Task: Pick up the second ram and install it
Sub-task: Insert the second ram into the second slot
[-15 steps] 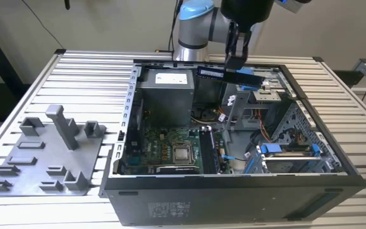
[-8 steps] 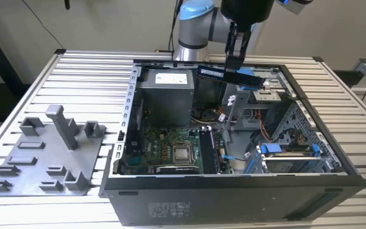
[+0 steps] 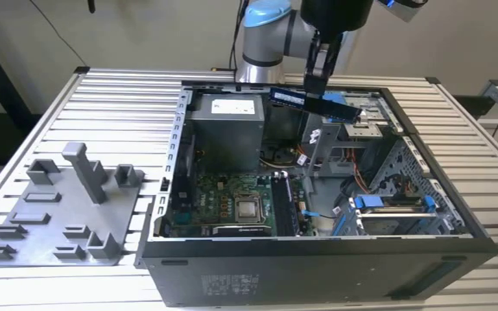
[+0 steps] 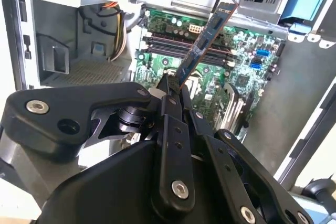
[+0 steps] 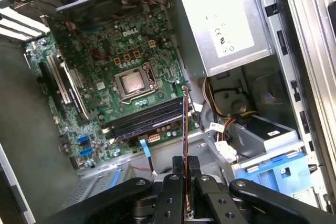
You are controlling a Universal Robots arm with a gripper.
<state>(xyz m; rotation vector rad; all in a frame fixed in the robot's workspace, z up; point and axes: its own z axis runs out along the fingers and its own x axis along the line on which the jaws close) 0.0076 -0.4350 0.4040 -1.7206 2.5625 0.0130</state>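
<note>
The second ram [image 3: 315,103], a long dark stick with chips, hangs in the air above the back of the open computer case [image 3: 318,259]. My gripper [image 3: 316,85] is shut on its upper edge near the middle. In the second wrist view the ram [image 4: 205,40] sticks out slanted from between the fingertips of the gripper [image 4: 174,85]. In the first wrist view the ram [image 5: 185,124] is seen edge-on, held by the gripper [image 5: 185,165]. Far below lie the motherboard's long memory slots [image 5: 147,120], [image 4: 184,51], [image 3: 284,204].
Inside the case sit a grey power supply [image 3: 227,129], the CPU socket [image 3: 249,208], loose cables [image 3: 305,159] and blue drive brackets [image 3: 388,204]. A grey plastic tray with upright posts [image 3: 59,214] lies on the slatted table at the exterior view's left.
</note>
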